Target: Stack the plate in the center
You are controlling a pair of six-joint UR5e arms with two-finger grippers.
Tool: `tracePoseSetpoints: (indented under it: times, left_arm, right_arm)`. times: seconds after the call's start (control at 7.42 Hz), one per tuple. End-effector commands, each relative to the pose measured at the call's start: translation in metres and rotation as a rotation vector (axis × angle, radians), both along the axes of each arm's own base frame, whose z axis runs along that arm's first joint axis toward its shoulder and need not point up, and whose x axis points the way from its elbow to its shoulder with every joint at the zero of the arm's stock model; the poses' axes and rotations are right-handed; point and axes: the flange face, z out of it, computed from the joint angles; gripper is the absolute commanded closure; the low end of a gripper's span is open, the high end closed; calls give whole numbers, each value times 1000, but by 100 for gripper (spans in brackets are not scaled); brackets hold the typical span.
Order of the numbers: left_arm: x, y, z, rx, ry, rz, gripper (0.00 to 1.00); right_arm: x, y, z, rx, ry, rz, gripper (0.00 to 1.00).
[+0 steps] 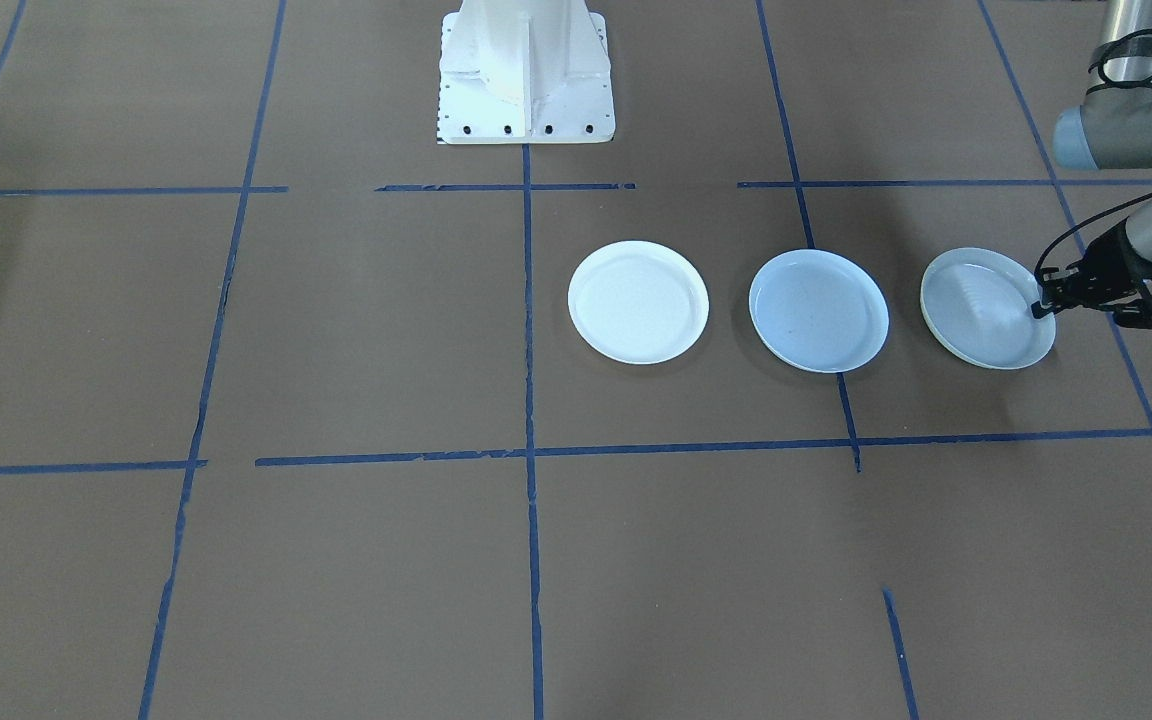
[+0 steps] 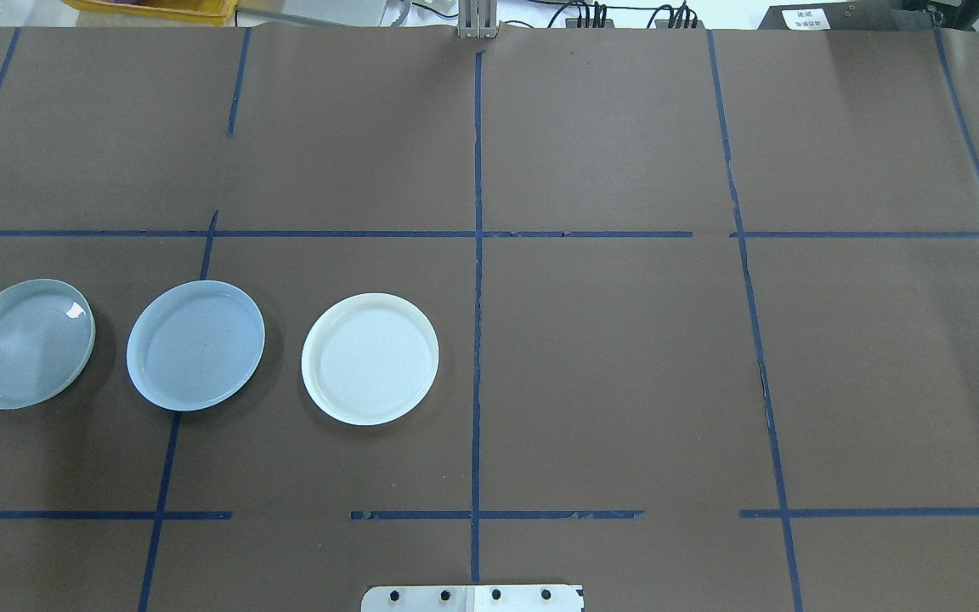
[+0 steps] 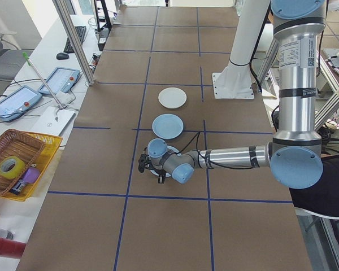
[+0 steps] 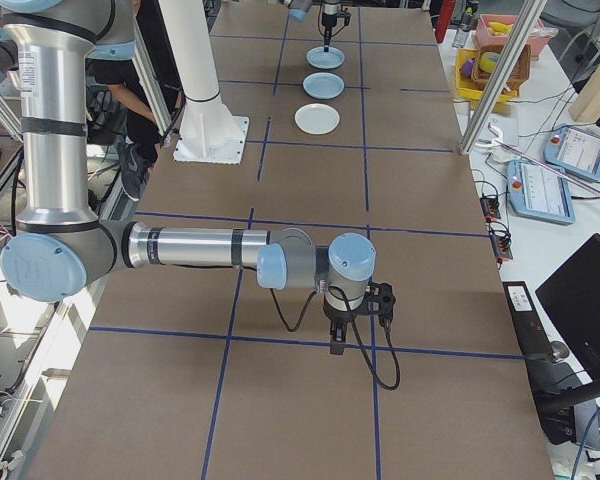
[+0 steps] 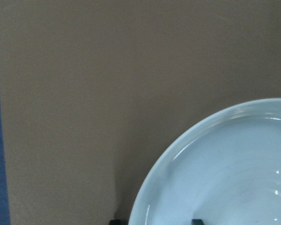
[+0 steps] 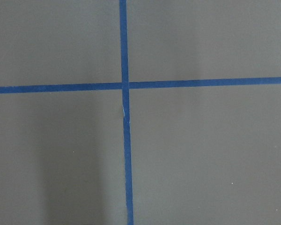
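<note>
The left tool (image 1: 1044,306) straddles the outer rim of the grey plate (image 1: 984,308), one fingertip inside the rim and one outside; the jaws look slightly apart around the edge, though whether they actually pinch it cannot be told. The left arm (image 3: 231,157) stretches low and nearly level across the desk (image 1: 336,560), wrist bent down toward the plate. Just beside the grey plate sits the pale-blue plate (image 1: 818,310), the middle of three in a row, flat on the brown desk and partly over a blue tape line (image 1: 848,410). The white plate (image 1: 638,301) lies on its other side; none of the three touch. The right tool (image 4: 338,340) hangs above a crossing of tape lines, well apart from the plates, its arm reaching out level with the wrist pointing down; its jaws cannot be judged.
</note>
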Motion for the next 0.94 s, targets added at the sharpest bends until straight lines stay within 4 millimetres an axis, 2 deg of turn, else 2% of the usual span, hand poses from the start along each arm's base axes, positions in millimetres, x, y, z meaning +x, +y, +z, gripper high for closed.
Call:
tracePoseSetpoints:
  times: [0.0, 0.13, 0.27, 0.54, 0.67, 0.81]
  left_arm:
    - [-4, 2, -10, 11, 14, -2, 100]
    - [-12, 6, -27, 31, 28, -11, 100]
    - [-32, 14, -34, 50, 55, -9, 100]
    - [-102, -1, -35, 114, 60, -58, 100]
    - [-125, -7, -41, 95, 32, -64, 100]
    - [-129, -16, -56, 75, 18, -61, 100]
  right_arm:
    - [0, 0, 0, 0, 0, 0, 0]
    - [0, 0, 0, 0, 1, 1, 0]
    - [0, 0, 0, 0, 1, 1, 0]
    - [0, 0, 0, 0, 1, 1, 0]
    - [0, 0, 0, 0, 1, 1, 0]
    - [0, 0, 0, 1, 1, -1, 0]
